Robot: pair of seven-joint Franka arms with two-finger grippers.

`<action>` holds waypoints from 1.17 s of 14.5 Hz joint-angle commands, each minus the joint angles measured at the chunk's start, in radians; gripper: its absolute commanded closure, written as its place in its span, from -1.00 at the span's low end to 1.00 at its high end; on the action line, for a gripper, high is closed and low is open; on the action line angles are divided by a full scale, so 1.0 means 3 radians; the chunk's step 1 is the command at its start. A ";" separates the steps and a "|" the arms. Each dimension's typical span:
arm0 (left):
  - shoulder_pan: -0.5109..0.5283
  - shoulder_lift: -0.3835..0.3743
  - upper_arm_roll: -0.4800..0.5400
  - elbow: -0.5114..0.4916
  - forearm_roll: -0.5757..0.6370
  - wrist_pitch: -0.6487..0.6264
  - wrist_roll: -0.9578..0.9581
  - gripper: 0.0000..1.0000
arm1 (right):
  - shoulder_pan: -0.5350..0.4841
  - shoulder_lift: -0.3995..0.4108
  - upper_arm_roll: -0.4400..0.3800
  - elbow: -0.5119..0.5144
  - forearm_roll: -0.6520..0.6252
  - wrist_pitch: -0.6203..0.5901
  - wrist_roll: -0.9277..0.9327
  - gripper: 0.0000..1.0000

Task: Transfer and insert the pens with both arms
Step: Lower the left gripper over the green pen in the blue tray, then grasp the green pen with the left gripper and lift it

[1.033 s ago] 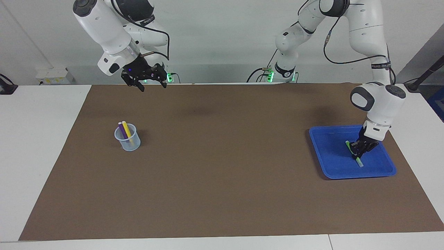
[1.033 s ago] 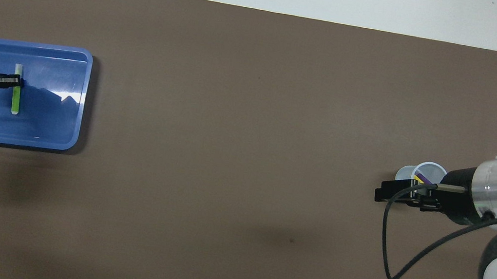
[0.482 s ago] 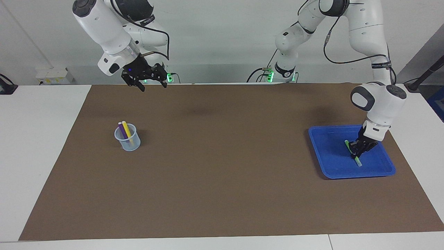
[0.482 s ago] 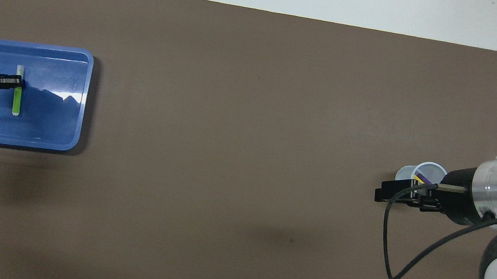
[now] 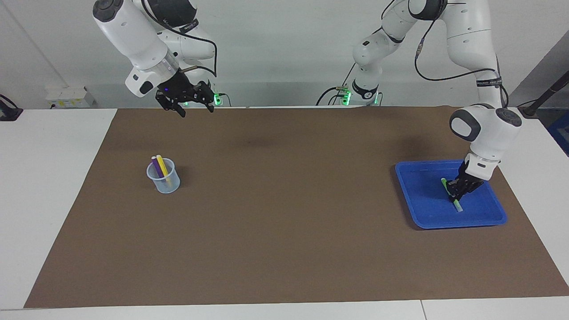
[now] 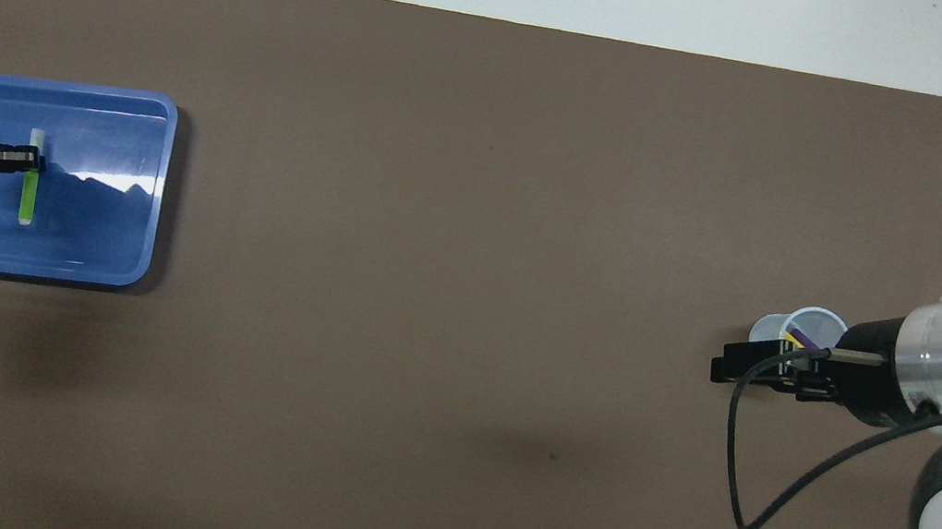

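Observation:
The green pen [image 5: 458, 206] [image 6: 28, 200] is in the blue tray [image 5: 405, 189] [image 6: 154, 161] at the left arm's end of the table. My left gripper [image 5: 455, 192] [image 6: 34, 160] is shut on its middle and holds it low over the tray floor. The purple pen [image 5: 156, 167] [image 6: 807, 336] and the yellow pen [image 5: 162, 165] [image 6: 792, 335] stand in a clear cup [image 5: 163, 178] [image 6: 818, 316] toward the right arm's end. My right gripper [image 5: 195, 110] [image 6: 722, 363] hangs open and empty, raised over the mat near the cup.
A brown mat [image 5: 284, 213] covers most of the white table. A black cable [image 6: 731, 462] loops down from the right wrist. A black stand [image 5: 544, 95] rises at the table's corner by the left arm.
My left gripper has risen slightly with the green pen in its grip. The right arm has stayed still.

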 commanded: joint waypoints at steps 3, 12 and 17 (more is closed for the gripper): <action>-0.0031 -0.0172 0.0024 -0.0008 0.0074 -0.0220 -0.0095 1.00 | -0.0051 -0.0078 0.0010 -0.0061 0.0098 -0.0035 0.0043 -1.00; -0.0102 -0.0540 0.0019 -0.0008 0.0074 -0.0731 -0.0212 1.00 | -0.0051 -0.0078 0.0010 -0.0061 0.0098 -0.0035 0.0043 -1.00; -0.0225 -0.0882 -0.0001 -0.0003 0.0074 -0.1263 -0.0549 1.00 | -0.0051 -0.0078 0.0010 -0.0061 0.0098 -0.0030 0.0043 -1.00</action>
